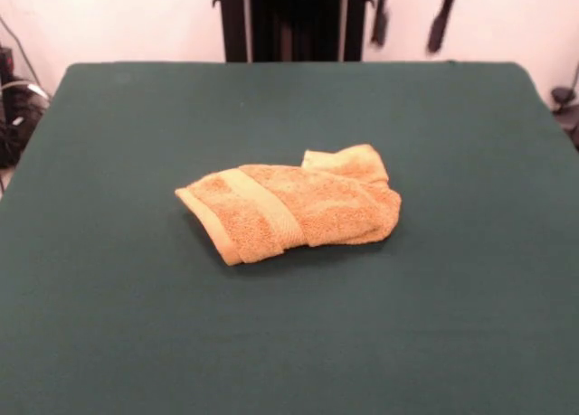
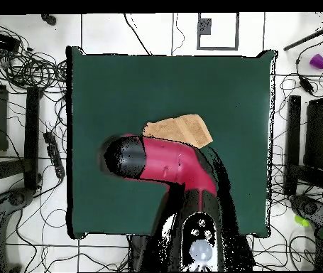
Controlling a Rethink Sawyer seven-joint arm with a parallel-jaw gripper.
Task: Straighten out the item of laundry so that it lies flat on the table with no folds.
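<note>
Towel [image 1: 291, 210] folded over itself mid-table [image 1: 136, 325]. Arm [image 2: 165, 162] overhangs it; gripper open. Unfolding not started; next: pinch top layer's edge.

One towel [image 1: 288, 209] lies on one tabletop [image 1: 452, 144]. On the towel, one smoother woven band [image 1: 264, 206] shows; any second band cannot be seen among the folds. From overhead, one red and black arm [image 2: 165, 162] reaches over the tabletop. On the floor beside it are one purple cup [image 2: 318, 61] and many loose cables [image 2: 29, 67], too tangled to count.
</note>
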